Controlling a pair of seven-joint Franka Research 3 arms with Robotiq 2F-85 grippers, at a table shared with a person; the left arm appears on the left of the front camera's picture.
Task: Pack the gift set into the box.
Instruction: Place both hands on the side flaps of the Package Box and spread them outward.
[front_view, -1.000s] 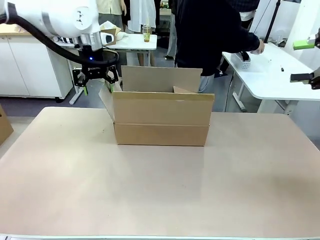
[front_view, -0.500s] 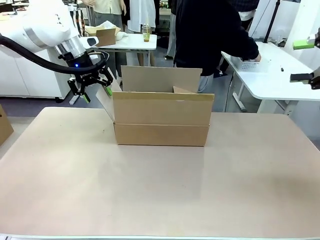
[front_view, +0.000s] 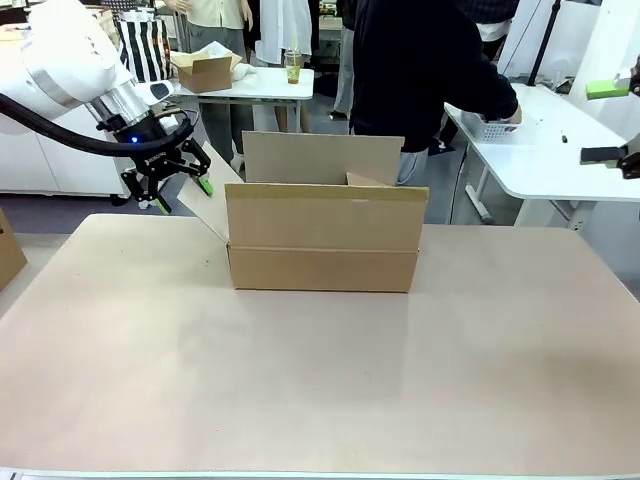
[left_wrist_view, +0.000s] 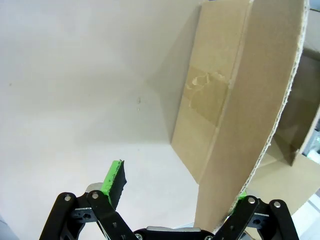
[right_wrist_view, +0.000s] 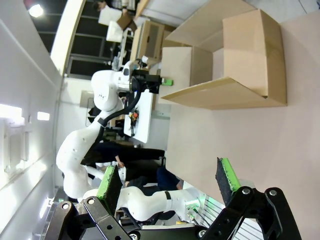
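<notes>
The box (front_view: 322, 240) sits on the table (front_view: 320, 390) in the upper middle of the front frame, its flaps raised. In the right wrist view its inside shows bare cardboard walls. The left claw (front_view: 183, 194), at upper left, has its fingers spread wide, and the box's left side flap (left_wrist_view: 260, 90) stands between them (close against one finger, not pinched). The right claw (right_wrist_view: 169, 175) also stands wide apart. On a far table at upper left, a small box (front_view: 205, 72) holds white paper.
</notes>
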